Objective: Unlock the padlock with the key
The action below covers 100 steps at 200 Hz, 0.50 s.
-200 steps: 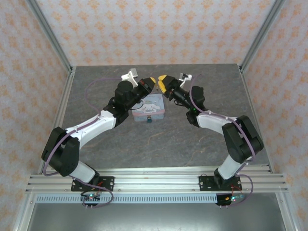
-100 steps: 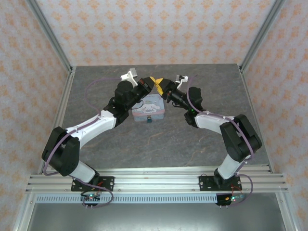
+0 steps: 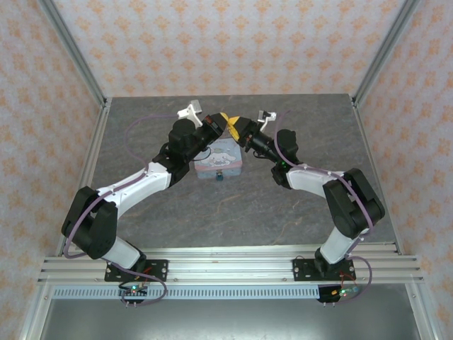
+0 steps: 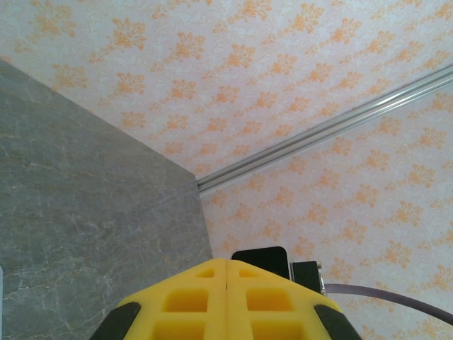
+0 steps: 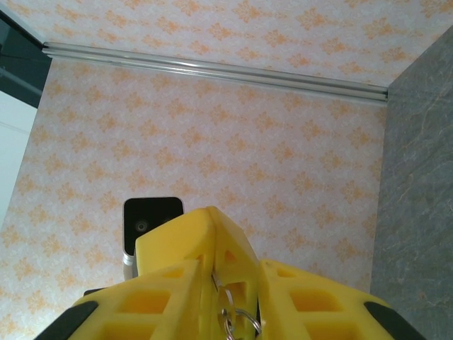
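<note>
At the tin's near side hangs a tiny teal padlock (image 3: pixel 220 176).

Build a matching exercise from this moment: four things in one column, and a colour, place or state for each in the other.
Things:
1. tin
2. padlock
3. key ring
4. left gripper

Descriptions:
A. shut, seam closed
B. pale blue, cartoon lid
C. silvery metal, between yellow gripper parts
D. small and dark, at the tin's near edge

Pairs: 1-B, 2-D, 3-C, 4-A
</note>
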{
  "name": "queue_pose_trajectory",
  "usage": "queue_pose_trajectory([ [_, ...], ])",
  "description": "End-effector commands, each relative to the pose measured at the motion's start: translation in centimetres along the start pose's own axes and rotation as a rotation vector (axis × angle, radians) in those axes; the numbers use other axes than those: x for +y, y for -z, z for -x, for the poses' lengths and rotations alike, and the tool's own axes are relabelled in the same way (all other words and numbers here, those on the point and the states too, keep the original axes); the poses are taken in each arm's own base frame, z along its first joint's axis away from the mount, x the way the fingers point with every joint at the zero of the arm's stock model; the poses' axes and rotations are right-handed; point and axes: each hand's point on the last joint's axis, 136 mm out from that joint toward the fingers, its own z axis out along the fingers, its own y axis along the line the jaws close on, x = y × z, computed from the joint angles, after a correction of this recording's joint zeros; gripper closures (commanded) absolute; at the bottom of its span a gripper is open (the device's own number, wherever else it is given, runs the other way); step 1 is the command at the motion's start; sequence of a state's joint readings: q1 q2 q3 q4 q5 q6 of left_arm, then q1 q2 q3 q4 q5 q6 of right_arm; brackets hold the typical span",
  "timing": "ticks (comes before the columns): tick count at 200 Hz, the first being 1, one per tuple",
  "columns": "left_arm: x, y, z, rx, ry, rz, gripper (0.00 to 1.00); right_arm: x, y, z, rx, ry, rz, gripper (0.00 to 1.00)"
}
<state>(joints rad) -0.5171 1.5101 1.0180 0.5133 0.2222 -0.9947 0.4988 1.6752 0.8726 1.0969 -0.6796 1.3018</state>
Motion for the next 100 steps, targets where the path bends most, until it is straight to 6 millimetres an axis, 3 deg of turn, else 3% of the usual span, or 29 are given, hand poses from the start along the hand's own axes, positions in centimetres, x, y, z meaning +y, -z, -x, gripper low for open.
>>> queue_pose_trajectory([
  [1, -0.27, -0.18, 0.31, -0.030, -0.009, -0.009, 1.00, 1.51, 0.23, -0.81, 0.026, 0.027, 0.058, 0.74],
  [67, -0.19, -0.18, 0.28, -0.030, -0.009, -0.007, 1.00, 1.55, 0.11, -0.82, 0.027, 0.024, 0.062, 0.83],
  [100, 0.01, -0.24, 0.20, -0.029, -0.008, -0.004, 1.00, 1.93, 0.11, -1.03, 0.037, 0.023, 0.075, 0.79],
])
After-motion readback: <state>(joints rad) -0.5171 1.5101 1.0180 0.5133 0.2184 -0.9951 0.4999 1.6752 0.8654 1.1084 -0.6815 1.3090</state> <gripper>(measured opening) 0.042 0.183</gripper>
